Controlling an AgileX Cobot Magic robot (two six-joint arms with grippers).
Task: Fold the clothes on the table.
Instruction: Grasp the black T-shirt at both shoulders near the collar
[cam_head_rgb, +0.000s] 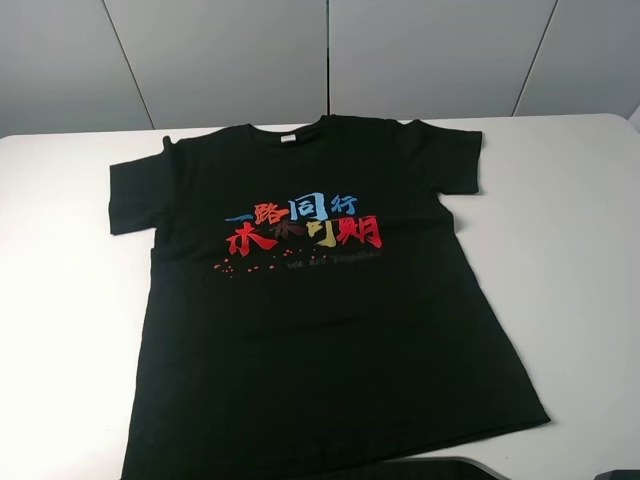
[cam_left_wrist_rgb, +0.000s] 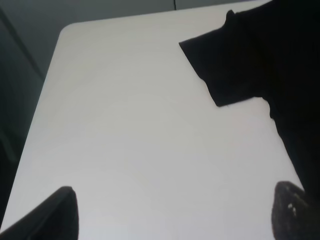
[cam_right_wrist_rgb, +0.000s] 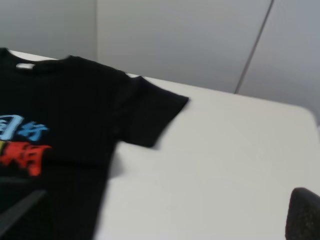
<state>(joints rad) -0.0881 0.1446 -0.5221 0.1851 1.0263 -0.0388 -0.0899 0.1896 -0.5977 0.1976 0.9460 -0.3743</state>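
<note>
Black short-sleeved printed T-shirt (cam_head_rgb: 330, 340) spread flat on white rounded tabletop (cam_head_rgb: 570, 250), left gripper (cam_left_wrist_rgb: 176, 200) held high above the table — jaws parted, empty — right gripper (cam_right_wrist_rgb: 165, 210) likewise.

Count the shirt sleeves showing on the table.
2. One sleeve spreads toward the left side of the table in the high view; the other sleeve lies on the right. Neither is folded in yet.
</note>
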